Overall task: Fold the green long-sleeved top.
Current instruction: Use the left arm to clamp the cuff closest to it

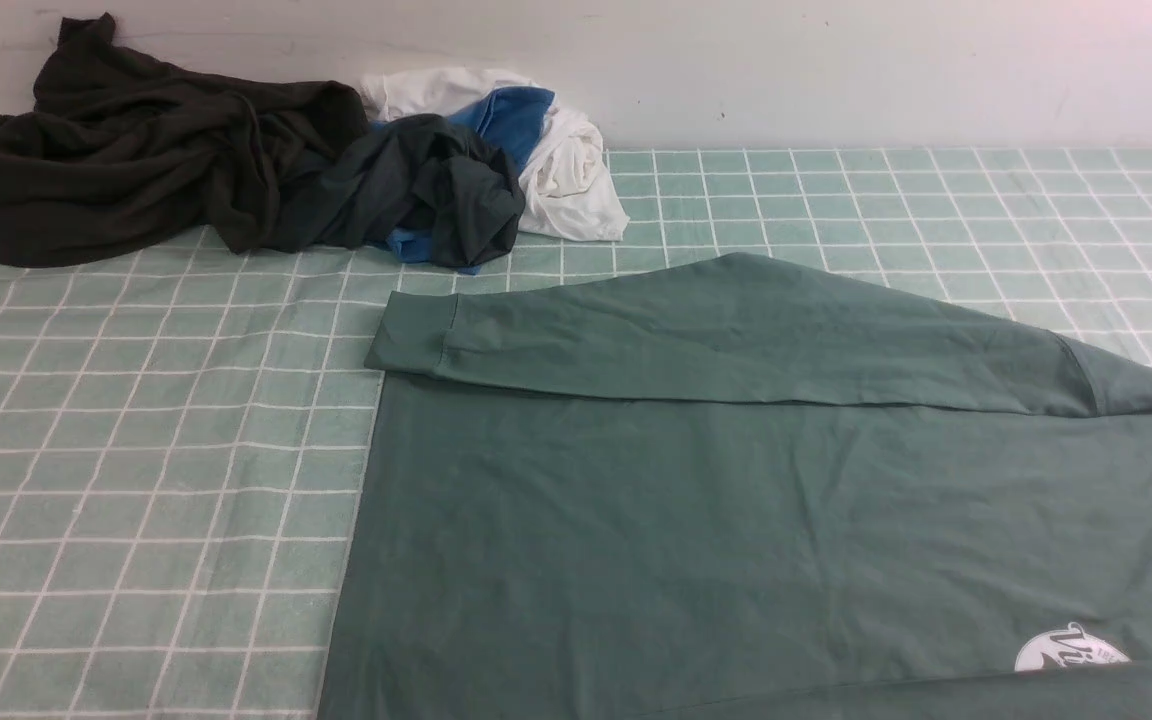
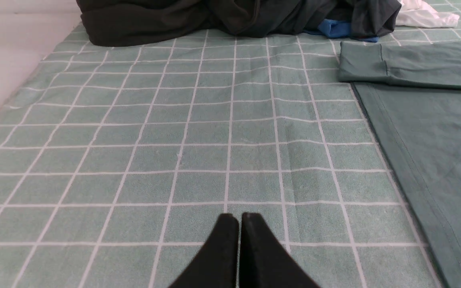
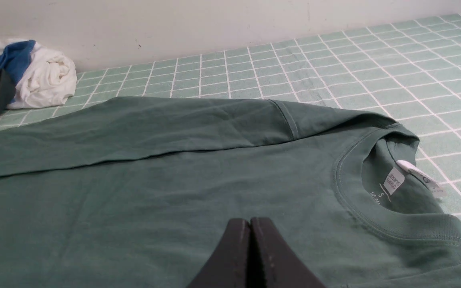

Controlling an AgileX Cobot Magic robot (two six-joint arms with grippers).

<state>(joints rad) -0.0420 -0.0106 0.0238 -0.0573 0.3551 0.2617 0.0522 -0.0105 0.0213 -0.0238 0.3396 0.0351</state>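
On the checked cloth [image 1: 136, 450], green long-sleeved top [image 1: 736, 520] lying flat, sleeve [image 1: 736, 330] pointing to nine o'clock, left gripper [image 2: 238, 217] and right gripper [image 3: 250, 221] pinching fully together.

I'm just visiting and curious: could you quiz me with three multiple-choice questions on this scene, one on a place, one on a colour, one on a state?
1. Where does the heap of other clothes lie? A near right; B far left, by the wall; C centre.
2. What colour is the logo on the green top? A red; B yellow; C white.
3. The left claw is: A shut, holding nothing; B shut on a sleeve; C wide open.
Answers: B, it sits against the wall at far left; C, the round print is white; A, it is closed over bare checked cloth.
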